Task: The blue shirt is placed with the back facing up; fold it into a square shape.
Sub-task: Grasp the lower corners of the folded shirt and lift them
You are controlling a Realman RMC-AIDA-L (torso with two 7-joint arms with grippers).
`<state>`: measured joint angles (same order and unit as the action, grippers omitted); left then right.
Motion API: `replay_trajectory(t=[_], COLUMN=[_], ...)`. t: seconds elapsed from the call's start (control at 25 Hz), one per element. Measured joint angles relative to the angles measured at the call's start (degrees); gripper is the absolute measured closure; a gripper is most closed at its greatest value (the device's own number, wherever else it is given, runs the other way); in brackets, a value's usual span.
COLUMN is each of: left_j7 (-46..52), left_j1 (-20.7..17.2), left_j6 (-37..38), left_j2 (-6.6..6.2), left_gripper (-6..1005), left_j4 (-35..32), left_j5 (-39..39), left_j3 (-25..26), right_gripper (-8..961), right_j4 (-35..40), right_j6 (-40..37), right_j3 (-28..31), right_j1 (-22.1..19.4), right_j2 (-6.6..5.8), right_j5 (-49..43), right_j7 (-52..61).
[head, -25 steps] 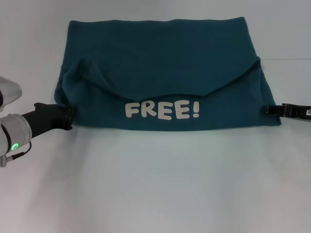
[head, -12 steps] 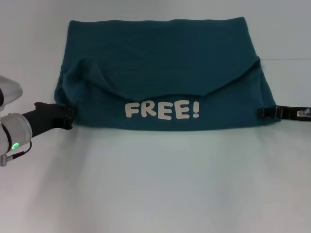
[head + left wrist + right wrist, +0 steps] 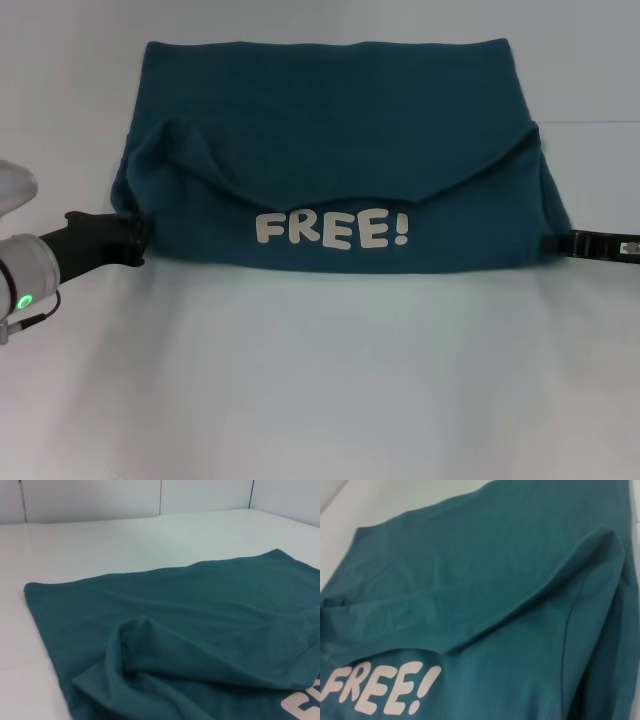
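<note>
folded dark teal-blue cotton t-shirt (image 3: 335,150) on white bench (image 3: 320,380); left hand (image 3: 140,236) and right hand (image 3: 556,243) at its near corners, grip on either unclear.

Blue shirt (image 3: 330,140) is showing cream block lettering "FREE!" (image 3: 332,229) on its folded-up front panel near the front edge, fully readable in head view. Right wrist view is showing the same "FREE!" (image 3: 380,687) tilted. Left wrist view is catching only a cut-off sliver of cream lettering (image 3: 301,706), unreadable. No other text showing.
</note>
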<state>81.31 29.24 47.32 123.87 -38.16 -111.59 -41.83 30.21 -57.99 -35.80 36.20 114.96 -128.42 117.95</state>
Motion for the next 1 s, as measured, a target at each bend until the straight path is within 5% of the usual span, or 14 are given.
replay_trajectory(t=[0.6, 1.0], left_j7=[19.88, 23.30], left_j1=[-10.50, -13.41], left_j6=[17.78, 37.60], left_j2=[0.27, -0.07], left_gripper=[969, 967], left_j4=[-16.71, -21.52], left_j5=[-5.15, -5.83], left_j3=[-1.55, 9.25], right_gripper=[926, 926], right_j4=[11.45, 19.75], right_j6=[-16.07, -31.59], right_j3=[0.67, 3.06], right_j1=[-7.69, -14.19], right_j2=[-0.54, -0.41], right_j5=[1.86, 1.67], right_j7=[-2.15, -5.17])
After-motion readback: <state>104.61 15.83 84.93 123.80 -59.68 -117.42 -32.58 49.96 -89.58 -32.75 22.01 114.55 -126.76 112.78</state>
